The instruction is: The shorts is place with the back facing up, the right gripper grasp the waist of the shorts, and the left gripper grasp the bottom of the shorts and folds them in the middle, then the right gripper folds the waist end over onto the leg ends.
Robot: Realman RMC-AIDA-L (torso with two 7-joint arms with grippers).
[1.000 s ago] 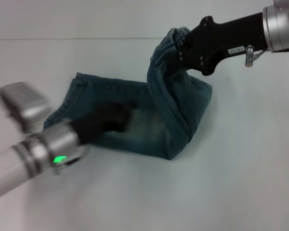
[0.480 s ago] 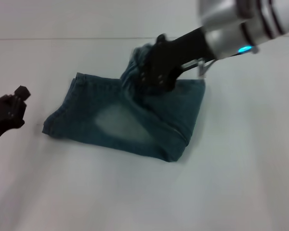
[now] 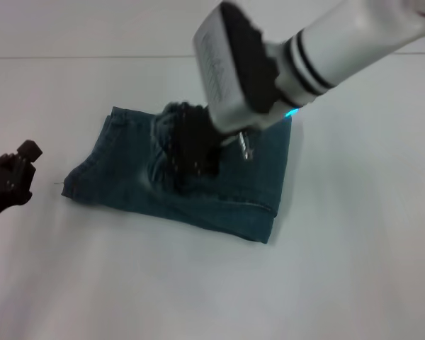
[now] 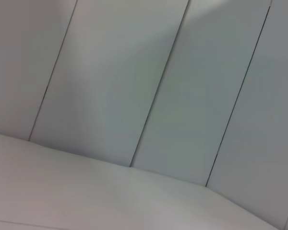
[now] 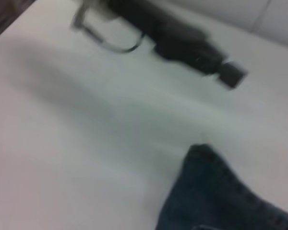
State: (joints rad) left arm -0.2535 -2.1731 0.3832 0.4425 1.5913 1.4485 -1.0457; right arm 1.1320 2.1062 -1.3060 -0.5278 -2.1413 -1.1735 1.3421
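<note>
The denim shorts (image 3: 244,191) lie folded lengthwise on the white table (image 3: 198,283). Their leg ends (image 3: 85,170) point to the left. My right gripper (image 3: 193,150) hangs low over the middle of the shorts, shut on the bunched waist (image 3: 164,131), which is doubled over the lower layer. The fold sits at the right end (image 3: 280,170). My left gripper (image 3: 20,170) is off the cloth at the left edge of the table, a hand's width from the leg ends. The right wrist view shows a corner of the shorts (image 5: 211,196) and, beyond it, the left gripper (image 5: 230,74).
The table's back edge meets a pale panelled wall (image 4: 158,86), which fills the left wrist view. The right arm's silver and white wrist (image 3: 283,57) reaches in from the upper right above the shorts.
The right gripper has carried the waist leftward and down over the shorts, and the fold at the right has flattened. The left arm pulled off the cloth to the left edge and has stayed there.
</note>
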